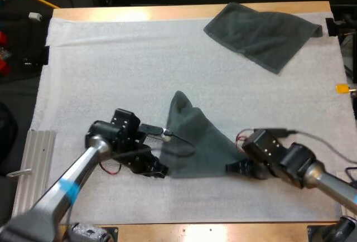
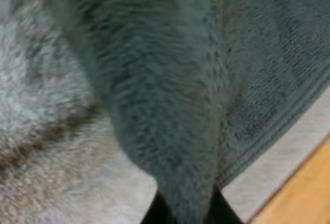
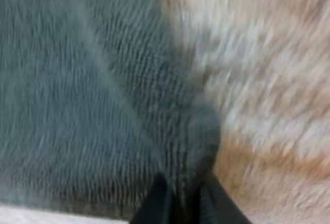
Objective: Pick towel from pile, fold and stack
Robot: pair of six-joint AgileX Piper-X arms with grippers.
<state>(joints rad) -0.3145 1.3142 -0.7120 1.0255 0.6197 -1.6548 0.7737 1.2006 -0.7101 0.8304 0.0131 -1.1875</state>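
A dark grey-green towel (image 1: 192, 141) lies near the front of the white mat (image 1: 122, 69), stretched between my two grippers and peaked toward the far side. My left gripper (image 1: 162, 170) is shut on the towel's near left corner; up close its black fingers (image 2: 154, 213) pinch a ridge of towel cloth (image 2: 165, 105). My right gripper (image 1: 233, 167) is shut on the near right corner, with its fingers (image 3: 154, 206) clamping the cloth (image 3: 77, 90) at the edge. A second towel (image 1: 262, 33) lies spread flat at the far right.
A ribbed metal plate (image 1: 30, 169) sits off the mat's front left. The wooden table edge (image 1: 223, 232) runs just in front of both grippers. Bare mat stretches across the far left and middle.
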